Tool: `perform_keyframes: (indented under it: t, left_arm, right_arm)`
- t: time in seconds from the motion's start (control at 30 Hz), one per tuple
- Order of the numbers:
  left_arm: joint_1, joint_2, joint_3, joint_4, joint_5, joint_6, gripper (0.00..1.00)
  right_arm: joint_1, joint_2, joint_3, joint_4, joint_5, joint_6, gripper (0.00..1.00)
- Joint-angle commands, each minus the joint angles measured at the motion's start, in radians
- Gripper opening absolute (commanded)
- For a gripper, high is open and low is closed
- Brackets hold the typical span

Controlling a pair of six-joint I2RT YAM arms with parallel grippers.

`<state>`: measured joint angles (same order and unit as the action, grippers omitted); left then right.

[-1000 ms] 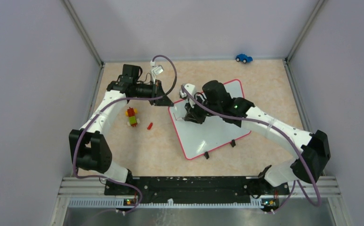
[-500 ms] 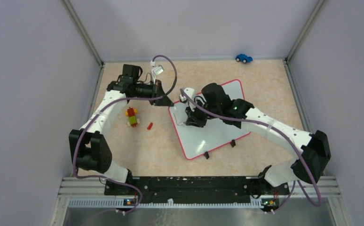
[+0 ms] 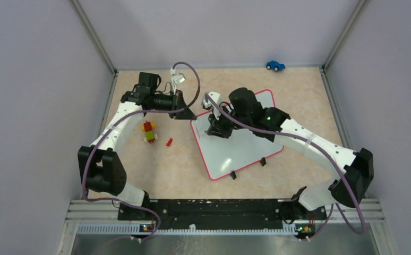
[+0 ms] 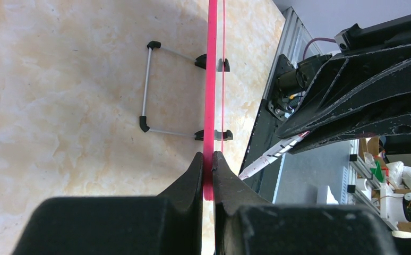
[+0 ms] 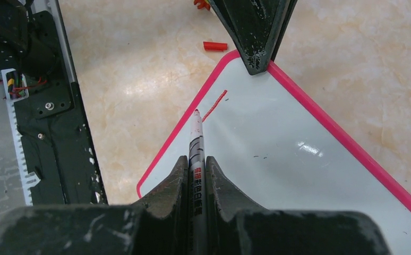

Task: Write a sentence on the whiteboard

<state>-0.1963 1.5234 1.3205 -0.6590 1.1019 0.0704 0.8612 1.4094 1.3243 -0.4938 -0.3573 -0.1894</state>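
The left gripper (image 4: 207, 159) was pressed together on the pink frame at the left corner of the whiteboard (image 3: 240, 151), judged a brace so that the board would not slide under pen pressure; the board stood tilted mid-table, right of the toy bricks (image 3: 149, 131); the right gripper (image 5: 195, 162) pinched a marker (image 5: 196, 133), tip just beside one short red stroke (image 5: 214, 105); the writing was judged barely begun.
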Motion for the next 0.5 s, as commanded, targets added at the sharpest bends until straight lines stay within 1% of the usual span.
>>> perform_keyframes:
  t: [0.0,0.13,0.47]
  left_arm:
    - [-0.03,-0.007,0.011,-0.019,-0.024,0.025,0.0]
    - [-0.03,-0.008,0.011,-0.019,-0.025,0.026,0.0]
    - [-0.031,-0.008,0.009,-0.021,-0.028,0.025,0.0]
  right_arm:
    - [0.004,0.0,0.038,0.037,0.035,0.005,0.0]
    - [0.004,0.011,0.039,0.045,0.063,0.005,0.0]
    - [0.003,0.019,0.021,0.061,0.047,-0.004,0.0]
